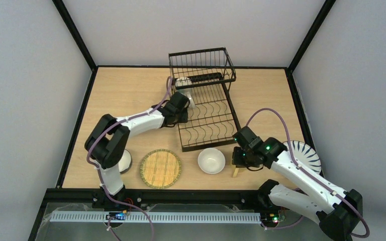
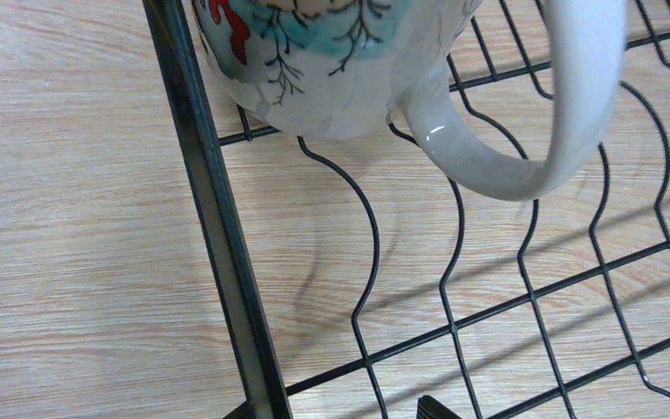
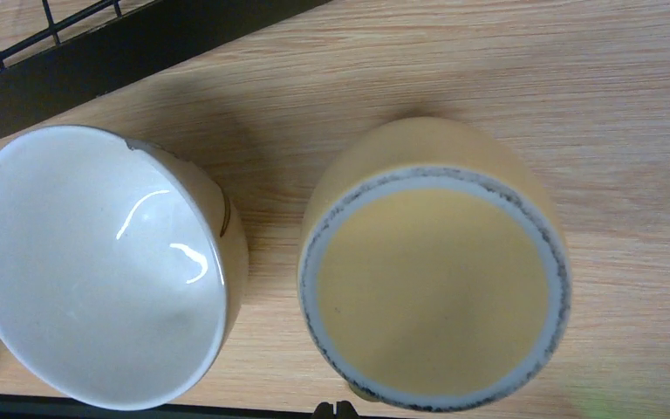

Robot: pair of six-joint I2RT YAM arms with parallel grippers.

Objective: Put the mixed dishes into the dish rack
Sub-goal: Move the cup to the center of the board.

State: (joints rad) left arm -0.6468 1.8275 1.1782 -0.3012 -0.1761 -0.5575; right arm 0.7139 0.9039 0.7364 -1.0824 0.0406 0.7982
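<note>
Black wire dish rack [image 1: 208,120] sits mid-table. I count one painted white mug [image 2: 340,78] on its lower tray, against the left frame bar, right before my left gripper [image 1: 186,104], whose jaws stand apart and hold nothing. On the wooden table [image 1: 125,90] I count one woven bamboo plate [image 1: 160,168], two white-inside bowls [image 1: 211,160], one upturned pale yellow mug [image 3: 436,288] and one blue-striped white plate [image 1: 305,153]. My right gripper [image 3: 336,408], pinched closed and empty, hangs over the yellow mug, just beside one bowl. Bare wood shows left of the rack.
</note>
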